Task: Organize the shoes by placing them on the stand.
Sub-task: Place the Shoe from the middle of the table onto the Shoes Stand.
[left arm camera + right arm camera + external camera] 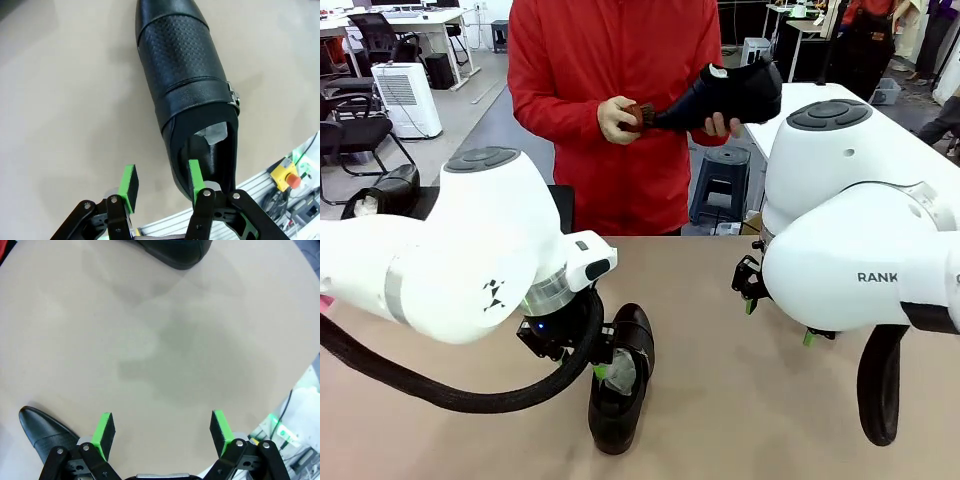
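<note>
Shoe straddled (loosely) by left end effector.

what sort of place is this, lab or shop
Probably a robotics lab in an office-like room: white robot arms at the table, a yellow emergency-stop button by its edge, office chairs and desks behind the person.

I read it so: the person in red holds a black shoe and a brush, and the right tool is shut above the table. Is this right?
One point is wrong: the right tool is open, not shut; the right wrist view shows its green pads wide apart above the table. The person in red does hold a black shoe and a brush.
</note>
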You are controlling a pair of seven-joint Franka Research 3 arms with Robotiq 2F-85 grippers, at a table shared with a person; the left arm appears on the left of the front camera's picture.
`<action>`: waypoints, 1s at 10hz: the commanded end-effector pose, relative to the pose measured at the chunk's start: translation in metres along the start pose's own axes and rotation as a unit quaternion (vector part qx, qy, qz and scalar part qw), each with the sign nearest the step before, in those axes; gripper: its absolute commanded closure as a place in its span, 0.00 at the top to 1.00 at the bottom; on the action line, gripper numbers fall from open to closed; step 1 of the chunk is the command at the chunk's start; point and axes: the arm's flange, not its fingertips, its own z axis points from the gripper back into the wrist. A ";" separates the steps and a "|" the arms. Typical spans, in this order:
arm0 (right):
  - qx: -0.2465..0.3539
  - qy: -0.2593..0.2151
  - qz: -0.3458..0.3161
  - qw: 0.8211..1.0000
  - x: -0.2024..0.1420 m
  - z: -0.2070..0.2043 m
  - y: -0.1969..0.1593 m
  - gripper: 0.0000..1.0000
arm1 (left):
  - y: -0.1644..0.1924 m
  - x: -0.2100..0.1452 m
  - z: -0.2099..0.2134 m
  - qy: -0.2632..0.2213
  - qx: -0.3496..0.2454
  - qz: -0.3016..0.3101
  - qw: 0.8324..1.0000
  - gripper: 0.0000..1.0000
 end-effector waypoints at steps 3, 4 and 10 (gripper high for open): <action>0.005 0.000 0.012 1.000 0.002 0.002 0.003 1.00 | -0.014 0.004 -0.021 0.017 0.023 0.030 0.999 0.54; 0.005 0.000 0.012 1.000 0.002 0.002 0.003 1.00 | -0.015 0.005 -0.029 0.026 0.023 0.032 0.999 0.54; 0.005 0.000 0.012 1.000 0.002 0.002 0.003 1.00 | -0.025 0.006 -0.039 0.038 0.028 0.022 0.999 0.00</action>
